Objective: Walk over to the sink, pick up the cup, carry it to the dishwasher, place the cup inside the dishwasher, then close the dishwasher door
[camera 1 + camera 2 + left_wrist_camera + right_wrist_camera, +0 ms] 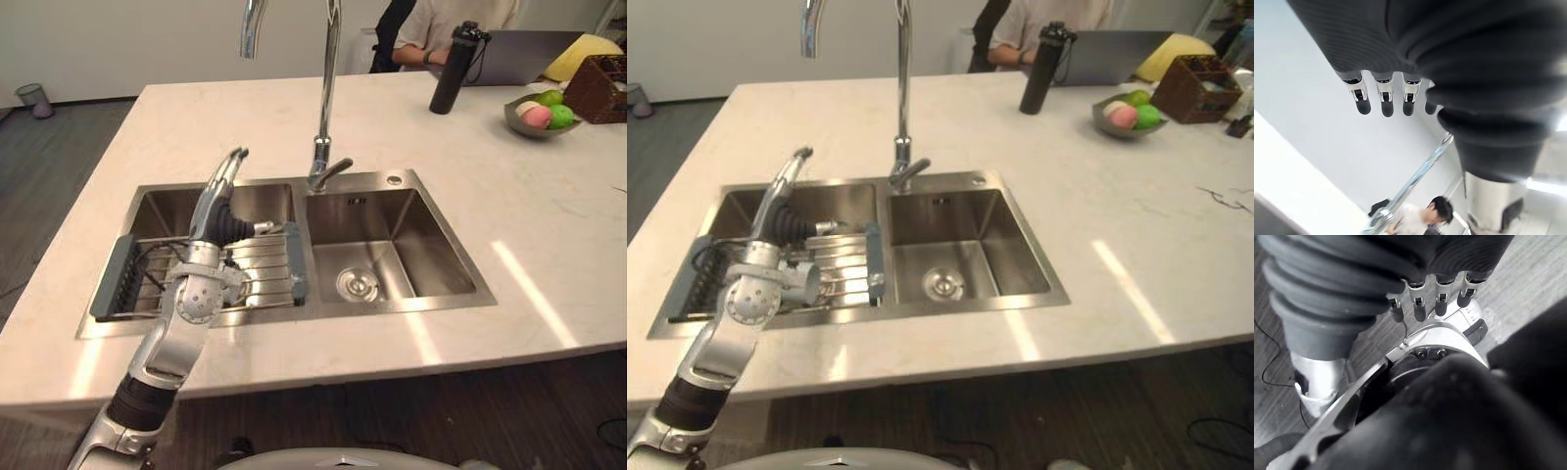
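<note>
1. Fingers [1387, 100] of the left hand [214, 201] were straight, side by side and held nothing. The hand stood above the left basin of the sink [392, 181], fingertips pointing up and to the far side.
2. The right hand [1419, 308] hung low beside the robot over the floor. Its fingers were straight and relaxed, and held nothing.
3. A roll-up rack [260, 266] with grey end bars lay across the left basin. The right basin was bare down to its drain. The faucet [326, 98] rose from the far rim between the basins.
4. The cup could not be located. The left hand and forearm covered part of the rack, and the cup may have stood behind them. Neither hand carried it.
5. Handling, as a judgement: a cup from a sink was likely light, rigid and smooth-walled, possibly wet and therefore slippery, and breakable if ceramic or glass.
6. Recommended hold: around the side wall at mid-height, thumb opposite the fingers, with moderate pressure. The rim should be avoided.
7. Orientation: the cup's long axis, and whether its mouth faced up or down, could not be determined.
8. On the far right of the tabletop [470, 166] stood a dark bottle [453, 69] and a fruit bowl [541, 116]. A person [441, 29] sat beyond them.
</note>
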Motion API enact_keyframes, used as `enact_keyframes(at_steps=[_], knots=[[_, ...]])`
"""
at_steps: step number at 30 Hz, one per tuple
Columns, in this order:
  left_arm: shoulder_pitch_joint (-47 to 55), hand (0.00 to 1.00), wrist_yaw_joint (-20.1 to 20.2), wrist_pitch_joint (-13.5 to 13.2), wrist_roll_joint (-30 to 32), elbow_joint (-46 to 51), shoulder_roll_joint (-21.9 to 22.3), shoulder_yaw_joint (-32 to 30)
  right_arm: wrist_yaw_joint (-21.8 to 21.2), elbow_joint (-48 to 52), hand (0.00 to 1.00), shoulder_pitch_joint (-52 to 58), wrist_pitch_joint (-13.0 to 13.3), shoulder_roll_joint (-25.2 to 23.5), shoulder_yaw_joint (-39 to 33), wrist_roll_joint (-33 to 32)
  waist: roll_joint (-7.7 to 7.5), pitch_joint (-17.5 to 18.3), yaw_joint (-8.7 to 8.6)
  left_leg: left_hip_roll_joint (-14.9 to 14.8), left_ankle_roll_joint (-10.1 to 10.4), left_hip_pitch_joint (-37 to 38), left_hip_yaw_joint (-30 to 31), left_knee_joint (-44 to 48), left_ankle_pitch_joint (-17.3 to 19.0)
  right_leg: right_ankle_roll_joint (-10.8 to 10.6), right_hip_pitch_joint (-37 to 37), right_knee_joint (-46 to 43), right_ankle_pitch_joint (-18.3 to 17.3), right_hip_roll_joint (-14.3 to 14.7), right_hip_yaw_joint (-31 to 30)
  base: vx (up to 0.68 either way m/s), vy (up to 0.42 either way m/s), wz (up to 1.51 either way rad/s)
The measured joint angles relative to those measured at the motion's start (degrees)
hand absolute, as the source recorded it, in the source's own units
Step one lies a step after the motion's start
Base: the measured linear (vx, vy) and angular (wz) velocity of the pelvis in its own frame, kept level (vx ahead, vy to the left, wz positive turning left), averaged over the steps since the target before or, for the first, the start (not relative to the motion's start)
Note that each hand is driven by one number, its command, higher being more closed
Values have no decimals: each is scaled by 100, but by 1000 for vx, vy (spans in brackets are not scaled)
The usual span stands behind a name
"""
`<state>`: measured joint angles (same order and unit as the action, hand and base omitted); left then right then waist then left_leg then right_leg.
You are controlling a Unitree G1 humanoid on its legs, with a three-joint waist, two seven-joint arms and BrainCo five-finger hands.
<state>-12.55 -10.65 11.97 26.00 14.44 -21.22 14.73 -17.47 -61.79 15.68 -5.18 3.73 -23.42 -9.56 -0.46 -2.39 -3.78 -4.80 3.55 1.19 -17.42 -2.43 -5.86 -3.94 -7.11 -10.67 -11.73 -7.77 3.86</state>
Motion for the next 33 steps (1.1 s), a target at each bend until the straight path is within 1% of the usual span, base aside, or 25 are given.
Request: enact_keyframes(at_steps=[1,4,5,7,9,10,11,12,13,14,15,16,18,20,22,25,27,29,31,33], knots=[[-63,0,164,71,90,-146,-88,0,-10,1,0,4,-13,-3,-51,38,1,0,-22,64,-22,81,-18,-71,14,-33,-23,-15,24,-52,11,106,89,-14],[-422,0,529,115,166,-472,-161,-17,-36,-2,0,31,-27,-35,-297,94,11,-3,-64,201,-111,149,12,-92,78,-39,-2,-207,22,-191,64,43,79,6],[-512,0,640,130,187,-557,-187,-41,-48,-3,0,33,-24,-34,-406,95,43,-12,-81,229,-146,188,20,-97,110,-39,49,-376,22,-219,133,-13,80,2],[-687,0,918,176,249,-893,-305,-138,-73,8,0,87,-12,7,-493,95,120,-27,-125,315,-187,324,37,-182,236,-38,374,-1214,21,-339,279,-39,97,-1],[-786,0,1096,192,323,-1173,-397,-174,-77,19,0,146,-9,30,-486,95,98,-56,-159,405,-256,390,79,-234,290,-20,606,-1840,32,-470,338,-72,77,10],[-796,0,1213,195,356,-1355,-466,-276,-79,21,0,207,-9,24,-466,96,78,-52,-215,463,-276,405,169,-234,303,2,725,-2107,83,-524,307,-62,59,31],[-798,0,1242,192,367,-1504,-526,-430,-81,14,0,263,-19,4,-353,100,111,-67,-275,459,-274,416,320,-235,302,-17,746,-2135,151,-498,293,-10,29,30],[-791,0,1254,194,394,-1533,-552,-521,-82,13,0,281,-22,-16,-305,105,129,-81,-278,443,-268,391,346,-235,297,-25,744,-2068,148,-469,283,36,-12,11],[-759,0,1263,199,462,-1535,-634,-715,-71,12,0,319,-31,-42,-177,101,86,-75,-224,391,-236,338,332,-232,272,-82,657,-1675,91,-390,294,30,-57,-12],[-738,0,1270,208,468,-1532,-817,-808,-72,21,0,321,-55,-24,30,103,-4,-50,-181,366,-231,282,330,-224,236,-50,389,-1065,78,-323,369,7,-78,-20],[-738,0,1273,218,469,-1521,-924,-814,-74,21,0,322,-90,-19,130,104,-60,-52,-151,361,-216,263,321,-203,182,-46,258,-768,85,-296,421,16,-112,-20],[-731,0,1303,238,470,-1479,-1055,-844,-79,21,0,307,-145,-9,311,107,-152,-49,-100,353,-238,181,306,-199,122,-45,111,-324,86,-274,479,-6,-160,-12],[-596,0,1403,266,507,-1273,-1025,-997,-117,50,0,209,-215,29,502,210,-195,-36,-89,312,-240,48,320,-202,40,-50,87,-88,88,-192,484,-23,-149,-1],[-409,0,1442,252,568,-987,-997,-1023,-135,102,0,198,-255,156,703,329,-97,-81,20,239,-172,2,385,-241,31,-71,-7,87,101,-126,572,-51,-86,13],[-342,0,1456,222,568,-814,-915,-1087,-138,120,0,201,-276,222,770,334,-44,-86,73,211,-153,-24,524,-245,11,-76,-139,231,104,-78,713,-45,-84,32],[-174,0,1499,88,568,-460,-890,-1139,-137,210,0,181,-333,356,980,333,29,-75,191,145,-82,-154,752,-248,-71,-77,-273,428,103,46,959,-58,-87,39],[-39,0,1618,22,570,-245,-888,-1138,-147,217,0,144,-379,415,983,341,79,-49,226,120,-70,-225,886,-250,-151,-78,-275,500,104,125,1122,-35,-74,43],[50,0,1725,-61,590,-182,-843,-1133,-154,224,0,107,-386,422,983,348,94,-81,255,110,-65,-254,1037,-253,-234,-59,-329,535,93,172,1315,-14,-69,47],[149,0,1814,-203,720,-203,-805,-1119,-140,228,0,56,-403,423,986,347,66,-114,308,128,-27,-246,1246,-253,-307,-31,-463,577,65,203,1500,-11,-63,41],[160,0,1880,-292,830,-243,-806,-1107,-117,227,0,23,-412,426,987,347,42,-138,354,136,-31,-257,1311,-256,-338,-22,-501,589,38,211,1588,-9,-57,26]])
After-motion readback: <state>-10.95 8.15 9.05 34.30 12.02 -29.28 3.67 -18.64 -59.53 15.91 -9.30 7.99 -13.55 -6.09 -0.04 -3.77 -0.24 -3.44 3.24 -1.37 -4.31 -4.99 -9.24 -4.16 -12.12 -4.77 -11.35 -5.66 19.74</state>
